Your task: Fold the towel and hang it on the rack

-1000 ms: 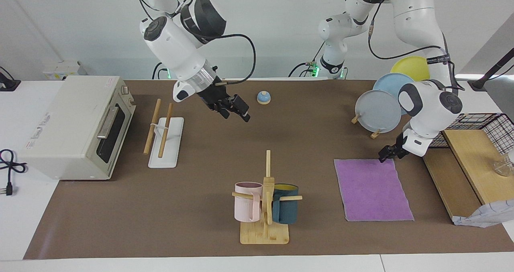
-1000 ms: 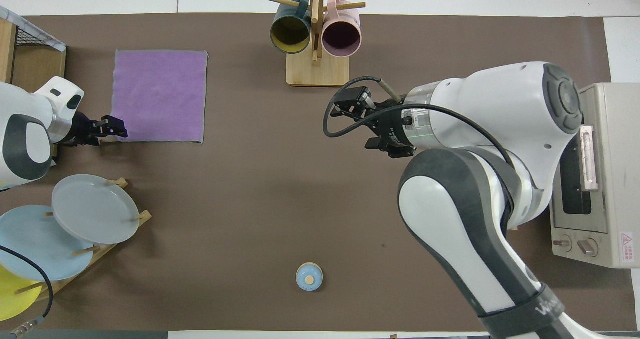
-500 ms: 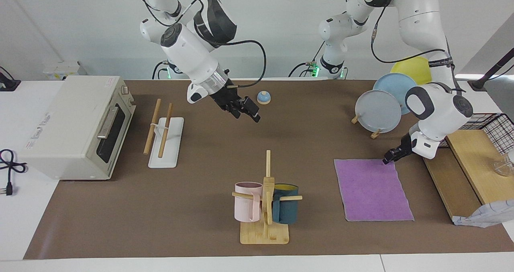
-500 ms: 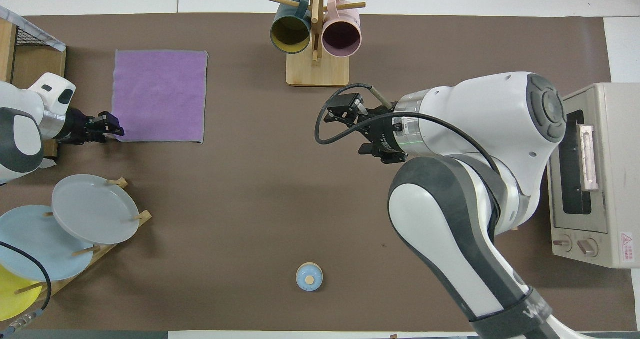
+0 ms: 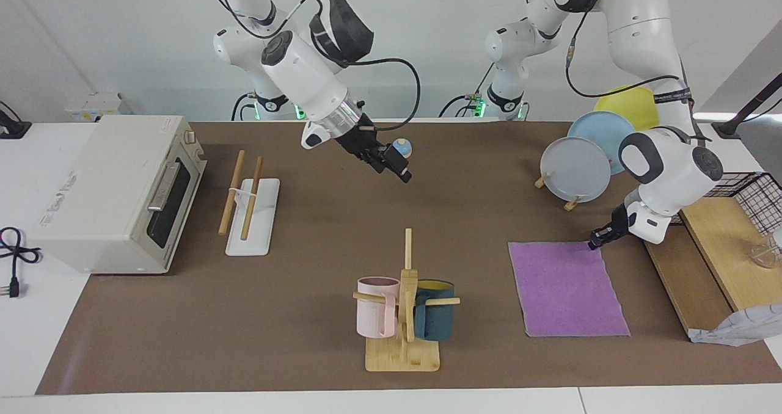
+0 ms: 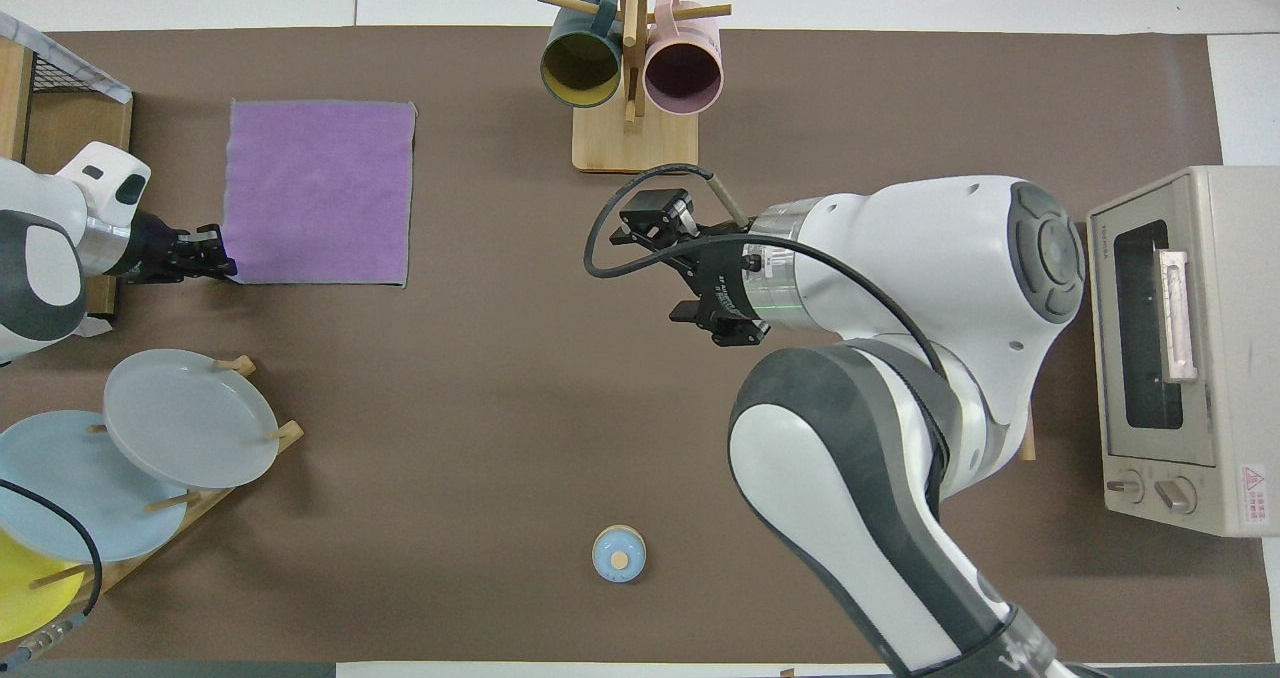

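Observation:
The purple towel [image 5: 565,289] [image 6: 320,193] lies flat on the brown mat toward the left arm's end of the table. My left gripper [image 5: 595,243] [image 6: 222,264] is low at the towel's corner nearest the robots, fingertips shut on that corner's edge. The rack [image 5: 252,218], a white base with two wooden rods, stands beside the toaster oven toward the right arm's end; in the overhead view the right arm covers it. My right gripper [image 5: 400,173] [image 6: 690,268] hangs open and empty over the middle of the mat.
A toaster oven [image 5: 116,194] sits at the right arm's end. A mug tree [image 5: 403,304] with a pink and a teal mug stands farthest from the robots. Plates on a stand [image 5: 574,170], a wooden board [image 5: 715,249] with a wire basket, and a small blue bell [image 6: 619,554] are also present.
The left gripper has closed on the towel's corner. The right arm has swung its open gripper from near the rack toward the middle of the table.

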